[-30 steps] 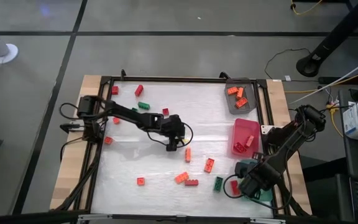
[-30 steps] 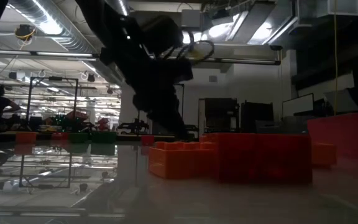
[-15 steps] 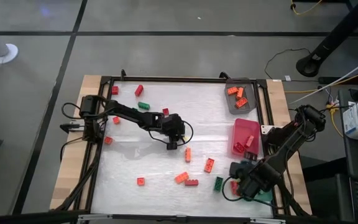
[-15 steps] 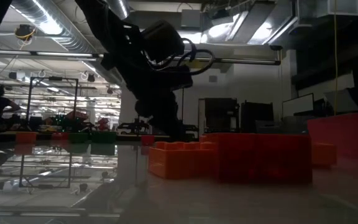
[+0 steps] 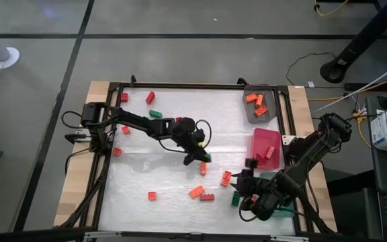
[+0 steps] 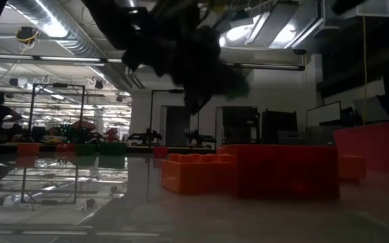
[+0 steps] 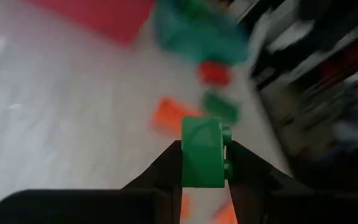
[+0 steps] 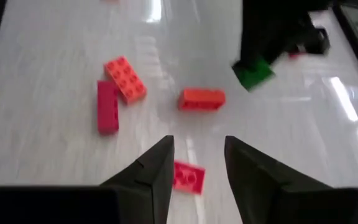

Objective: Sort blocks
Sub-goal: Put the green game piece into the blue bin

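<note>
One green block [image 7: 202, 152] is clamped between the left gripper's [image 5: 203, 158] fingers, raised off the table near its middle. Red, orange and green blocks lie scattered flat on the white table: a red one [image 5: 150, 97] and a green one [image 5: 154, 113] at the far left, an orange [image 5: 195, 191] and red [image 5: 208, 197] pair touching near the front edge, a lone red one [image 5: 152, 195] further left. Several orange blocks [image 5: 255, 103] sit in the grey tray.

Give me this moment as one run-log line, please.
left end effector: shut on green block, lifted | right end effector: open, empty, above red block
</note>
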Controlling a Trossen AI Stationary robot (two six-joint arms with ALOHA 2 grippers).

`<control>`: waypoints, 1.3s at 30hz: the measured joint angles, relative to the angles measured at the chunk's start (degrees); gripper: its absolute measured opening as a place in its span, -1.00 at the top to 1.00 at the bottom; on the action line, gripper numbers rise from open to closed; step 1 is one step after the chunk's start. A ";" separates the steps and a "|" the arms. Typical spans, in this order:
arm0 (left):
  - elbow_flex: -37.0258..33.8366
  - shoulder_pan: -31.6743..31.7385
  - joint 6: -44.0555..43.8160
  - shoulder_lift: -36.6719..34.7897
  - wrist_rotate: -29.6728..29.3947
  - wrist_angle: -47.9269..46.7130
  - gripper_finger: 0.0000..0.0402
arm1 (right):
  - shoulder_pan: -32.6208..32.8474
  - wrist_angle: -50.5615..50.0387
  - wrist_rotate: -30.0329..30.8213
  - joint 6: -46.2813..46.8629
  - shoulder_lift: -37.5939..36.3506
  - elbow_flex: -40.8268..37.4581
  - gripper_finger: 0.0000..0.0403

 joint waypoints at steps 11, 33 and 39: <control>0.00 -5.53 -4.27 -0.02 2.36 7.90 0.59 | -9.05 5.79 -2.95 -13.51 0.00 0.00 0.29; -0.04 -6.41 -2.08 0.07 3.13 8.10 0.57 | -15.78 15.93 -16.58 -26.84 3.02 0.02 -0.29; -0.02 -6.34 -2.16 0.07 3.14 9.43 0.56 | -15.80 21.19 -17.51 -31.72 3.04 0.02 -0.29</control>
